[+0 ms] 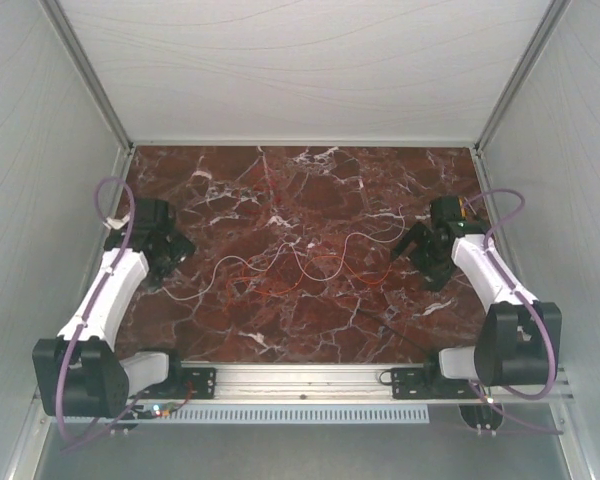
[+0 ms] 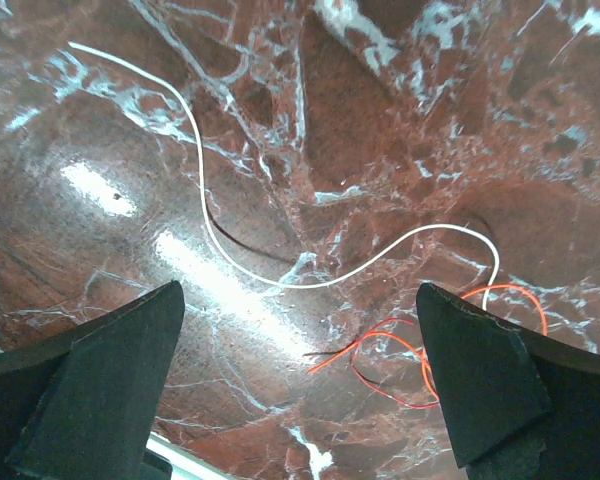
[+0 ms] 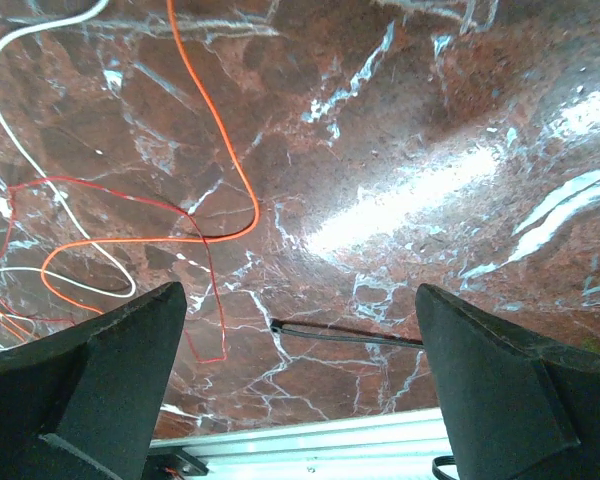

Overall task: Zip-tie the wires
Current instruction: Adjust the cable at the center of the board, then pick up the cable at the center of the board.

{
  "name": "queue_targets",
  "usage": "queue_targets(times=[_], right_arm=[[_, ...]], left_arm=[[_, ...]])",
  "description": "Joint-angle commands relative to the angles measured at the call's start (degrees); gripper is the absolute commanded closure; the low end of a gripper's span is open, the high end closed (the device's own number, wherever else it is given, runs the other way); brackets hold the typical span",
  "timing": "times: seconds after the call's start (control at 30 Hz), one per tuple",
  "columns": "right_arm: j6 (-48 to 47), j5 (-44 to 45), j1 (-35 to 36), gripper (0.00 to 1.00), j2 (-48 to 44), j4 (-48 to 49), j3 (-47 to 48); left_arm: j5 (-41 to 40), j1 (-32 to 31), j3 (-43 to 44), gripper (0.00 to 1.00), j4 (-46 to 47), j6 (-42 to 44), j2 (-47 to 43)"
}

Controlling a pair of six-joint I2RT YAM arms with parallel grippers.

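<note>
Light is even and fairly bright, coming from overhead. My top cam is soft and low-res; white walls look a bit washed out. The marble surface throws white glare streaks in both wrist cams. Wrist pics are sharp mid-frame; my fingers near the lens are dark w/ soft edges. The wires cast thin dark shadows.

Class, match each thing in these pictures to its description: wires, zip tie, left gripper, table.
Things:
1. wires
2. zip tie
3. left gripper
4. table

Descriptions:
A. open, holding nothing
B. red marble with white veins
C. loose loops, mid-table
D. black, straight, lying flat

Pairs: 1-C, 2-D, 3-A, 4-B
</note>
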Motion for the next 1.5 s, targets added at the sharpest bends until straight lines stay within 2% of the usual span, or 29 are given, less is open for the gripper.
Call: queue_targets(times=[0.0, 0.13, 0.3, 0.5, 0.67, 0.77, 0.97, 1.07, 1.13, 1.33, 1.47], right_arm=[[-1.74, 4.36, -0.28, 0.02, -2.29, -3.20, 3.52], [-4.07, 4.19, -0.01, 0.02, -3.08, -3.34, 5.96], [-6.99, 4.17, 3.17, 0.06, -3.39, -1.64, 8.94], [-9.14, 3.18, 5.91, 0.08, -3.14, -0.41, 11.60], [-9.93, 1.09, 6.25, 0.08, -4.05, 1.60, 10.70], [-9.54, 1.10, 6.35, 0.08, -4.63, 1.87, 10.15], [-8.76, 4.61, 6.34, 0.08, -5.76, 0.72, 10.29], [-8.57, 6.02, 6.24, 0.08, -5.85, 0.10, 10.64], [-8.52, 6.72, 6.23, 0.08, -5.89, -0.25, 10.93], [-8.64, 8.82, 5.79, 0.07, -5.98, -0.89, 11.21], [-9.28, 9.21, 4.89, 0.07, -5.52, -1.34, 11.47]], left_arm=[[-4.31, 0.26, 6.34, 0.00, -2.32, 0.42, -0.97], [-2.67, -0.48, 11.26, 0.00, 1.60, 4.32, 0.51], [1.63, -4.98, 15.72, 0.00, 10.80, 5.19, 7.01], [7.68, -9.43, 22.92, 0.03, 19.98, 3.73, 20.81], [13.79, -9.65, 31.77, 0.04, 27.28, 2.00, 33.25], [15.31, -9.69, 36.29, 0.06, 31.45, -5.03, 39.16], [10.81, -10.54, 46.08, 0.09, 29.83, -30.51, 49.48], [13.11, -10.56, 49.32, 0.16, 32.22, -38.83, 54.41], [14.77, -10.53, 52.51, 0.21, 34.23, -41.23, 57.67], [14.26, -10.76, 64.53, 0.26, 25.20, -44.69, 65.32], [14.57, -10.90, 66.22, 0.30, 22.94, -45.73, 67.35]])
